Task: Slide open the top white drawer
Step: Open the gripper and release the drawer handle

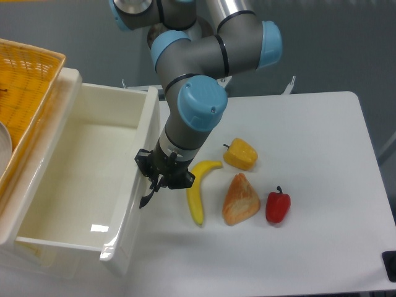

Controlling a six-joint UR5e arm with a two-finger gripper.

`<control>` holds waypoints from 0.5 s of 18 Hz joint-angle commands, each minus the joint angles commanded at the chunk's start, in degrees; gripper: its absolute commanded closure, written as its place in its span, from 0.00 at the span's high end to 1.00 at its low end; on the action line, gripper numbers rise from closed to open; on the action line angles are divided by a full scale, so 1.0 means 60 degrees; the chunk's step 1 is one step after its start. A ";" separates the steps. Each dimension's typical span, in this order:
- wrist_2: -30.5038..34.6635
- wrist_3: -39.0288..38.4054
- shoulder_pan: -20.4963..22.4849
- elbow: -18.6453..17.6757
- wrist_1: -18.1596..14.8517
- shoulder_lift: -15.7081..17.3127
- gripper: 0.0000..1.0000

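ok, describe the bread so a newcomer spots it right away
Start at the white table, where four food items lie just right of the robot's black pincer. The golden-brown wedge-shaped bread piece lies between the curved yellow banana and the glossy red pepper, below the yellow pepper. It alone is crusty, matte and triangular.

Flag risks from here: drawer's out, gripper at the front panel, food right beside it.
1. The gripper sits right by the top white drawer front; whether the jaws are clear of it is hidden, so retracting could snag.
2. The banana lies just beside the gripper; a low sideways swing could knock it into the bread and the red pepper.
3. The drawer is far out; more pull might tip it.
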 joint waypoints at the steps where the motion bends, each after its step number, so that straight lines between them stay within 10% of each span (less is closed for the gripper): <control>1: 0.0000 0.0000 0.0000 0.0000 0.0000 0.0000 0.25; 9: 0.0014 -0.0015 0.0015 0.0000 -0.0015 0.0000 0.54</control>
